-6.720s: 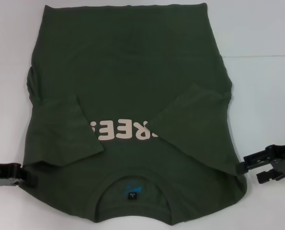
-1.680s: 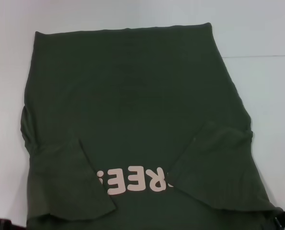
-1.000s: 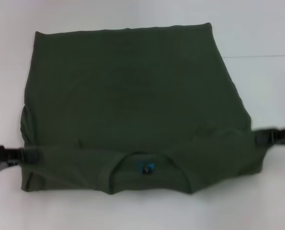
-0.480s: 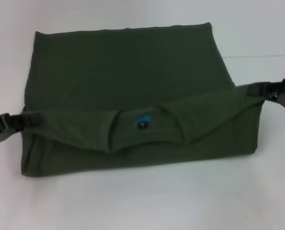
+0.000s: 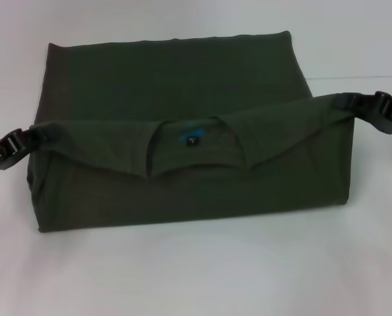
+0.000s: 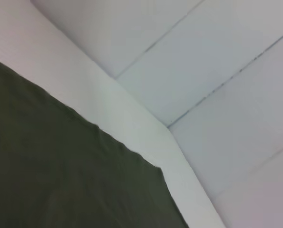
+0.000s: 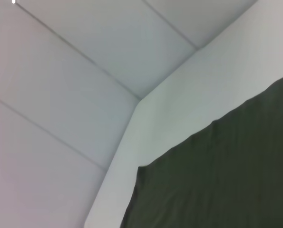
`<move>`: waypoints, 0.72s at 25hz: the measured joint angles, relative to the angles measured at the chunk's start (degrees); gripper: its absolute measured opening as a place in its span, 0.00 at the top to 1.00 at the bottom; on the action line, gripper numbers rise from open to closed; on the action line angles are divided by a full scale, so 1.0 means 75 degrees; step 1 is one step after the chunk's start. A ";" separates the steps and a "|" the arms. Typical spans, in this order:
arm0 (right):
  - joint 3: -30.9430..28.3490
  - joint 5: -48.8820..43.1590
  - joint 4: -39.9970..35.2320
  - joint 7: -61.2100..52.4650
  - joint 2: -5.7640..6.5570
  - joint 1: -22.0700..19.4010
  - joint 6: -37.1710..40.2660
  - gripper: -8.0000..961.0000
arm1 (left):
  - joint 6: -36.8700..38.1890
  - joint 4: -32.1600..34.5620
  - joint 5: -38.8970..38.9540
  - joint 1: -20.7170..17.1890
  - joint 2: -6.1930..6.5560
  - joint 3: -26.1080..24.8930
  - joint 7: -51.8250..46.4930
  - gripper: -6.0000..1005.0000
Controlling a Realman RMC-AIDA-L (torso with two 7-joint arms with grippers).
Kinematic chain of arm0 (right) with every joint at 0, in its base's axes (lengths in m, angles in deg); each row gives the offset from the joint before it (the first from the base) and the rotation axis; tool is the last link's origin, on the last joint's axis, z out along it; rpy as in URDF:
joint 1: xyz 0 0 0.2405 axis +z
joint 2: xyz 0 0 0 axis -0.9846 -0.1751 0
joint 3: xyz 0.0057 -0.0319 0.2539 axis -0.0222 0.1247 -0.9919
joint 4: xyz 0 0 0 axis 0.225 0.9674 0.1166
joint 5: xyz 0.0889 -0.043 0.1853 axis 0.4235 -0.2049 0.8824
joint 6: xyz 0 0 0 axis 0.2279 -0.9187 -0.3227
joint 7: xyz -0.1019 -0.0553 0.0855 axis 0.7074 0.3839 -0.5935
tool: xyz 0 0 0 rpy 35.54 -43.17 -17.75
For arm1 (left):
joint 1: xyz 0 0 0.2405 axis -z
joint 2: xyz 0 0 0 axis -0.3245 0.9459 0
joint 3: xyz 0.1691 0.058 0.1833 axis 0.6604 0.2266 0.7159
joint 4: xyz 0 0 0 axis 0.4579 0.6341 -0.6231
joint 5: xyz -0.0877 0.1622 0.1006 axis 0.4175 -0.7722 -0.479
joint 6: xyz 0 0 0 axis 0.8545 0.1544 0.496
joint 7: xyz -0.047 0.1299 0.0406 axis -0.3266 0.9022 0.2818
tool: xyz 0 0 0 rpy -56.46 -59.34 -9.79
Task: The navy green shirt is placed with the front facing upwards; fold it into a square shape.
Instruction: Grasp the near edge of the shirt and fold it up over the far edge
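Navy green shirt (image 5: 182,99): lies on the white surface (image 5: 196,270), its collar end lifted and doubled over toward the far hem.
Collar: faces up mid-fold, black tag (image 5: 193,141) showing.
Left tool (image 5: 26,139): clamped on the shirt's left shoulder corner.
Right tool (image 5: 355,104): clamped on the right shoulder corner, held higher.
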 joint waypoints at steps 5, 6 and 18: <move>-0.0029 0.0222 0.0001 0.0368 -0.0200 -0.0008 -0.0487 0.97 | -0.0606 -0.0029 0.0162 0.0164 -0.0221 0.0010 0.0363 0.86; -0.0034 0.0283 0.0003 0.0453 -0.0221 -0.0009 -0.0574 0.97 | -0.0700 -0.0043 0.0218 0.0188 -0.0255 0.0020 0.0429 0.86; 0.0023 0.0837 0.0112 0.1209 -0.0544 0.0115 -0.1580 0.97 | -0.1765 -0.0479 0.0617 0.0590 -0.0412 0.0029 0.1142 0.85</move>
